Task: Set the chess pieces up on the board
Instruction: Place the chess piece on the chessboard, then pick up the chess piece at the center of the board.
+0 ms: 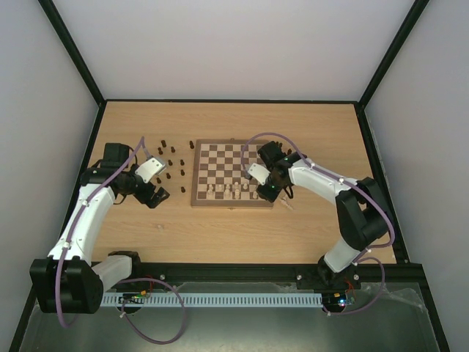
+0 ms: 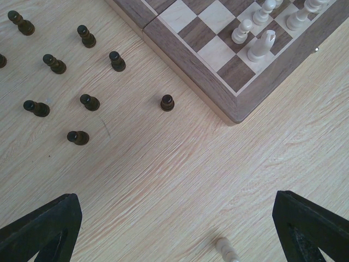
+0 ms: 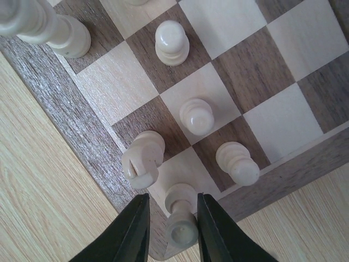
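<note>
Chessmen first: the pale corner piece (image 3: 181, 222) stands on the light corner square of the board (image 3: 65, 125), bottom middle of the right wrist view. The knight (image 3: 143, 159) is right beside it along the rim, so I'd guess it's a rook, but from this angle I can't be sure. The right hand (image 3: 173, 197) sits around it with its fingers (image 3: 133, 234) only a little spread. There's a sliver of daylight on the left side, so I don't read it as pinching. Makes sense to me: the piece is upright on what looks like its home square, so no grip needed.

Three pale pawns (image 3: 196, 115) stand on the next row in, and a taller pale piece (image 3: 52, 27) sits in the upper left of that frame. I'd call the pale side partly set up along the near edge of the board.

The dark pieces (image 2: 87, 36) aren't on the board at all. They stand loose on the table (image 2: 180, 164), upper left of the left wrist view, just off the board's corner. The left hand (image 2: 175, 194) hovers over bare wood near them, spread wide and holding nothing, probably placed to handle the dark side. A stray pale piece (image 2: 226, 250) lies on its side at the bottom of that frame.

The table is light wood grain, boxed in by plain pale walls (image 1: 44, 110) and black frame posts (image 1: 73, 51) in the overhead view.
</note>
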Controlling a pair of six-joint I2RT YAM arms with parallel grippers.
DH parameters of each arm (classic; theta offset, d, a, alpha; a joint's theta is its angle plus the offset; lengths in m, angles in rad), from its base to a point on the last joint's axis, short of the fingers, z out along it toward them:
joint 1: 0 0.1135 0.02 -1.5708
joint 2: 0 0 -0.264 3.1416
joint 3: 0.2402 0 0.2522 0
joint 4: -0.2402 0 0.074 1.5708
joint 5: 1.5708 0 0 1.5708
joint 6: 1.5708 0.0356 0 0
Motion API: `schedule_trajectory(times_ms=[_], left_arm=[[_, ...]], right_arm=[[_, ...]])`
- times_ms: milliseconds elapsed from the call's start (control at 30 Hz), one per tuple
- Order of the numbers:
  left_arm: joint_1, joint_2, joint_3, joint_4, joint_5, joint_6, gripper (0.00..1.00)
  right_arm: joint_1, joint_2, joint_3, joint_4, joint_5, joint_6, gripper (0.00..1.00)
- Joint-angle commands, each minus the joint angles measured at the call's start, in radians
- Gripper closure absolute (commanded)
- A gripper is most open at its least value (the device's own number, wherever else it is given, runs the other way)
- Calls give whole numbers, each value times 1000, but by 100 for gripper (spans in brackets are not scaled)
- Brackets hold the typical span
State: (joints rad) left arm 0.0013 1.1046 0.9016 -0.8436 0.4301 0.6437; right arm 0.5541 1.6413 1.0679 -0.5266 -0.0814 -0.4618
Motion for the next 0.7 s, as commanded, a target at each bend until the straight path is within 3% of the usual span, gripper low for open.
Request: schedule_trajectory(times_ms=[0, 333, 500, 667], left_arm=[[8, 1, 26, -18, 17, -4, 1], [7, 33, 57, -60, -17, 5, 1], [8, 38, 49, -142, -113, 25, 1], [7, 21, 13, -223, -211, 25, 1]], right_arm=[[-8, -46, -13, -25, -15, 0, 74], [-15, -183, -8, -64, 7, -5, 62], [-20, -276, -33, -81, 15, 0, 54], [-25, -359, -66, -75, 19, 0, 53]])
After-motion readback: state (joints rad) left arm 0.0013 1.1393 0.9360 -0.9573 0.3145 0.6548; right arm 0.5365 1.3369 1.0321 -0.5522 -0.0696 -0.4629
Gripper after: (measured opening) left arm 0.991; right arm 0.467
